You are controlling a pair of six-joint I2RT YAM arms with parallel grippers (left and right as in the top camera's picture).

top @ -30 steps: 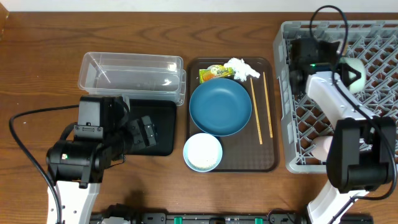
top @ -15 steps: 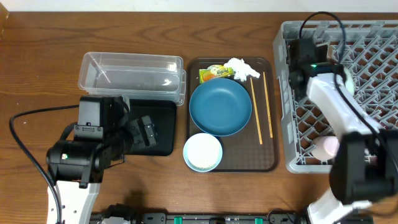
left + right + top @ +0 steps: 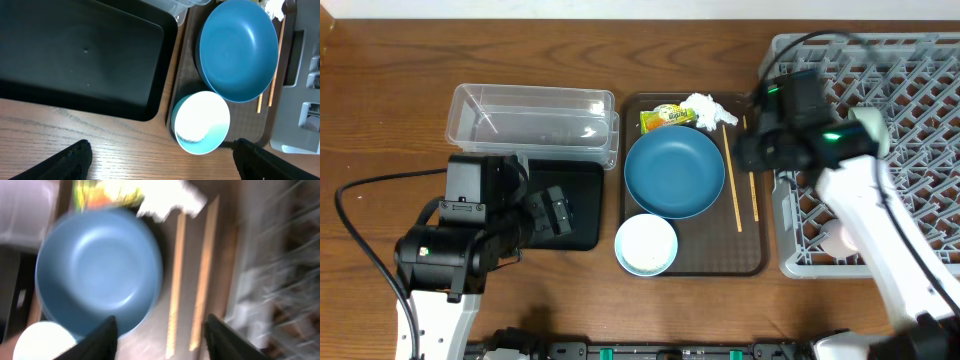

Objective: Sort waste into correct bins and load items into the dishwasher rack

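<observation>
On the brown serving tray [image 3: 755, 262] sit the dark-blue bowl [image 3: 674, 172], the pale-green bowl [image 3: 646, 244] holding white rice, the yellow-green wrapper [image 3: 665, 117], the white tissue [image 3: 708, 110] and two chopsticks [image 3: 731, 185]. My right gripper [image 3: 752, 150] is open and empty above the chopsticks [image 3: 176, 280], between the blue bowl [image 3: 100, 270] and the grey rack [image 3: 910, 90]. My left gripper [image 3: 552, 212] is open and empty over the black tray [image 3: 582, 180]. The clear tub [image 3: 530, 120] lies behind it. A pink cup [image 3: 834, 238] and a pale-green object [image 3: 872, 128] sit in the rack.
The left wrist view shows the black tray [image 3: 75, 55], the pale-green bowl [image 3: 200, 122], the blue bowl [image 3: 237, 47] and bare wood at the front. The right wrist view is blurred. The rack's wall [image 3: 772, 110] stands right beside the brown tray.
My right arm has swung left out of the rack to above the chopsticks on the brown tray. The left arm has not moved.
</observation>
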